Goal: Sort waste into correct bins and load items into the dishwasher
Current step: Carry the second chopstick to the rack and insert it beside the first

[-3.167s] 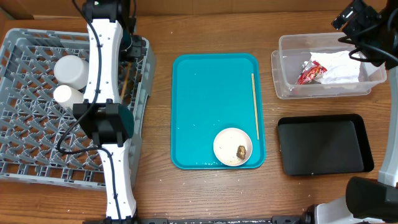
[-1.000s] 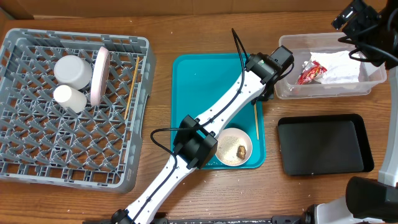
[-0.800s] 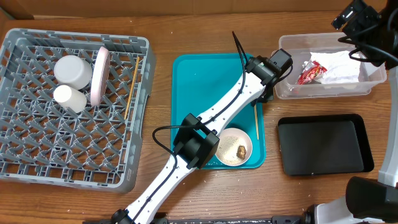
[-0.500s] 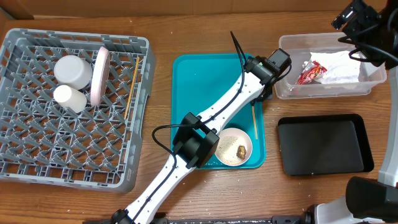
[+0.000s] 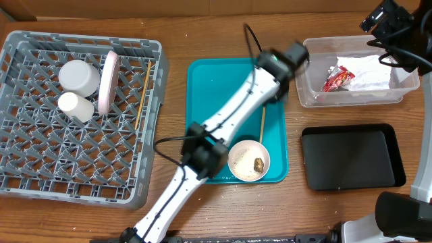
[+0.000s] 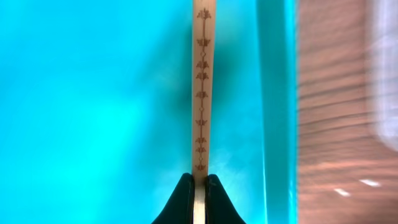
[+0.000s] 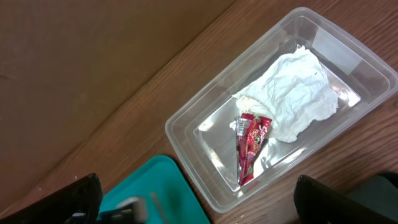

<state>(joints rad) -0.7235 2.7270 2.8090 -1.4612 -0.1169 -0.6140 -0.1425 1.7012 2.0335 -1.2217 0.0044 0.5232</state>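
Pinching one end of a chopstick (image 6: 202,93), the left gripper (image 6: 199,184) has its jaws shut tight on the wood. The stick runs straight out over the teal tray (image 6: 93,112). A soft shadow beside it suggests it is lifted clear of the surface. A strip of table (image 6: 336,124) shows past the tray's right rim.

From overhead, the nearest thing is the bowl (image 5: 248,160) at the tray's near right corner, with a brown lump (image 5: 259,163) in it. Right of that sits the black tray (image 5: 351,156), with nothing in it that I can see.

To the left the rack (image 5: 40,162) holds a cup (image 5: 74,105), a second bowl (image 5: 79,75), a plate (image 5: 108,81) standing on edge and the other chopstick (image 5: 143,94).

Farthest off, the tub (image 7: 205,134) holds the napkin (image 7: 295,93) and the wrapper (image 7: 250,146). The right gripper (image 7: 202,196) hangs above it with jaws wide, holding nothing.

So the task looks well along: paper waste is binned and most dishes are racked. Left to do are racking this chopstick, tipping the lump out, probably into the black tray, and racking the last bowl.

The chopstick bears a burnt-in row of small leaf-like marks, no letters. The wrapper's print is too small to read.
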